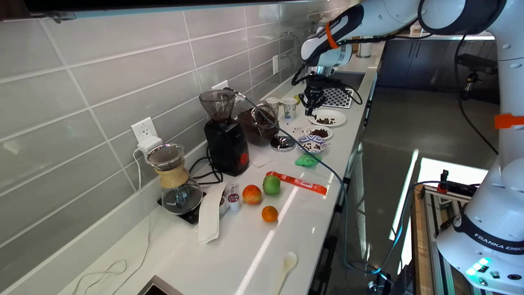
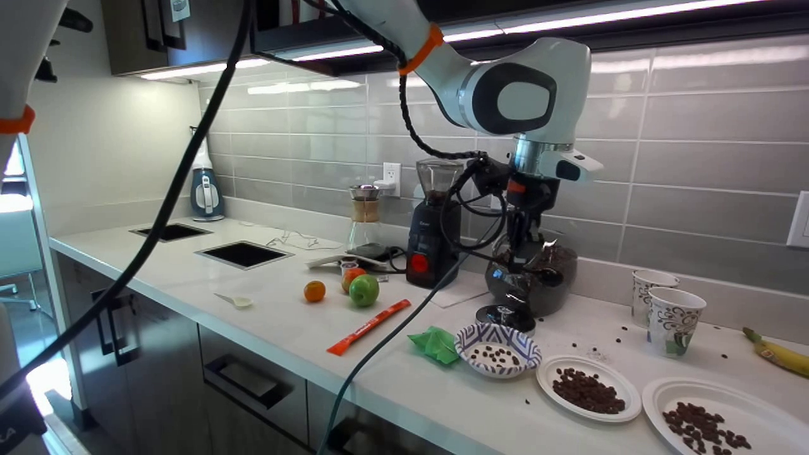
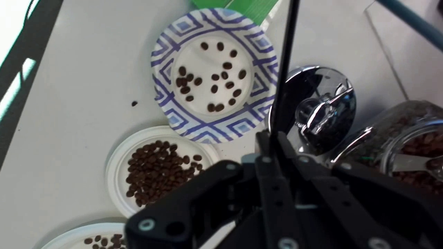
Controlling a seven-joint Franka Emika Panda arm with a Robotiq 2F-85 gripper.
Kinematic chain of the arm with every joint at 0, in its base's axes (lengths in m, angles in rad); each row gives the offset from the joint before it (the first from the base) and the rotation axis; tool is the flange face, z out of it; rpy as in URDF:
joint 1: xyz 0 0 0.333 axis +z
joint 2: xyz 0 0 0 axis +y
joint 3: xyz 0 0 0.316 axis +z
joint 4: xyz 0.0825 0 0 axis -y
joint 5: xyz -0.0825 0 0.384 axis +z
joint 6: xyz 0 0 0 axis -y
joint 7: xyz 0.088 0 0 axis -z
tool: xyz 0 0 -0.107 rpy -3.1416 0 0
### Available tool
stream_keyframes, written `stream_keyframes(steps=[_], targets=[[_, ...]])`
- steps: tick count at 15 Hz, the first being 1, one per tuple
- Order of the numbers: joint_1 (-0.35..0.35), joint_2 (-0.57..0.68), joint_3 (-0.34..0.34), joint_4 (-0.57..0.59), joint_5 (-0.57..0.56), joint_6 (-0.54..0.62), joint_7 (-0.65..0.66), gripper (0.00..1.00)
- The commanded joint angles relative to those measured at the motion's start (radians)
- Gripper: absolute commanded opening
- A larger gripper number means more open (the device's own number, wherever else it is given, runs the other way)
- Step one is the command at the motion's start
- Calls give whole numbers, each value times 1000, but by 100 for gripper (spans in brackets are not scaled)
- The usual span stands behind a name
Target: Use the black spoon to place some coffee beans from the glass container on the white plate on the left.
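black spoon [image 3: 284, 65] pinched in claw [image 3: 274, 137], shiny lid [image 3: 322, 110] between glass container [image 3: 375, 141] and patterned bowl [image 3: 207, 130]

The glossy white, smoothly rounded robot arm [image 1: 511, 82] has charcoal trim [image 1: 479, 20]. Bright orange straps [image 1: 330, 36] encircle it, and a braided black cable [image 2: 405, 101] runs along it. Near a shiny silver metal collar [image 2: 534, 155], a charcoal oval ring [image 2: 485, 101] frames a pale joint cap [image 2: 524, 102]. The curved white base [image 1: 458, 250] carries a black band [image 1: 497, 241] lettered FRANKA EMIKA in white and glowing greenish lights [image 1: 477, 266]. In the wrist view, the matte black, jointed gripper [image 3: 274, 137] has slim bar-shaped fingers [image 3: 270, 174], dark round holes [image 3: 175, 228] and silvery screws [image 3: 147, 224].
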Motion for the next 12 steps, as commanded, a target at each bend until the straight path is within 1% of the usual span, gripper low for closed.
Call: stream_keyframes(steps=[1, 5, 6, 9, 12], targets=[[-10, -22, 35, -13, 62, -80, -84, 1], [23, -48, 64, -48, 46, -102, -148, 1], [36, -49, 70, -53, 37, -99, -147, 1], [74, -70, 81, -91, 29, -75, -122, 1], [118, -83, 74, -111, 10, -43, -49, 1]])
